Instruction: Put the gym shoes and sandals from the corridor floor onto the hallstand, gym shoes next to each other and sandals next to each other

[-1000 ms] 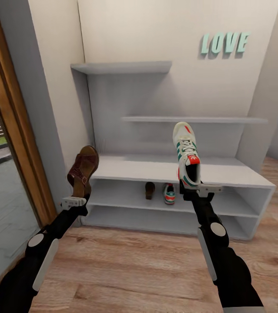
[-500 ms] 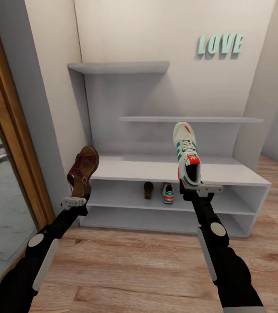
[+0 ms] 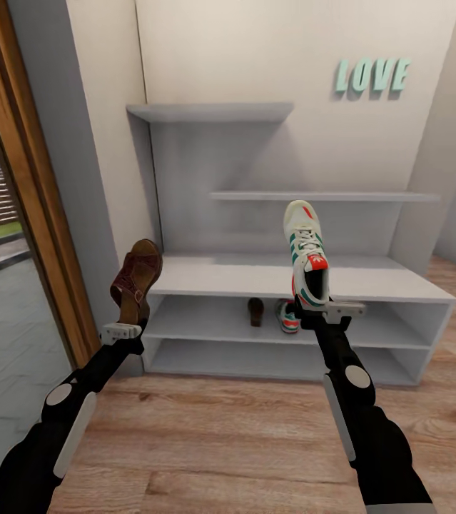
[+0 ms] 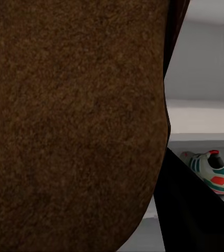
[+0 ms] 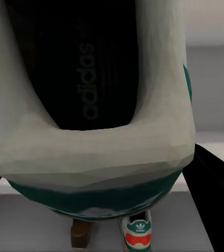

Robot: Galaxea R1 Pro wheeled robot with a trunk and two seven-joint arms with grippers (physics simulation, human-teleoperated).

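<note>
My left gripper point(image 3: 129, 325) is shut on a brown sandal point(image 3: 136, 279), held upright by its heel in front of the hallstand's point(image 3: 370, 284) left end; its sole point(image 4: 75, 121) fills the left wrist view. My right gripper point(image 3: 315, 307) is shut on a white gym shoe point(image 3: 305, 250), toe up, before the bench top; its heel opening point(image 5: 91, 105) is close in the right wrist view. On the upper open tier stand the other sandal point(image 3: 255, 311) and the other gym shoe point(image 3: 287, 316), side by side, and this gym shoe point(image 4: 211, 171) also appears past the held sandal.
A wood-framed glass door point(image 3: 21, 214) stands at the left. Teal LOVE letters point(image 3: 372, 75) hang on the wall above two stepped floating shelves point(image 3: 213, 111). Wood plank floor point(image 3: 220, 442) lies between me and the rack.
The whole view has shifted, with the rack now a little further right in the picture, so the camera moved. Both grippers keep their shoes in the same pose.
</note>
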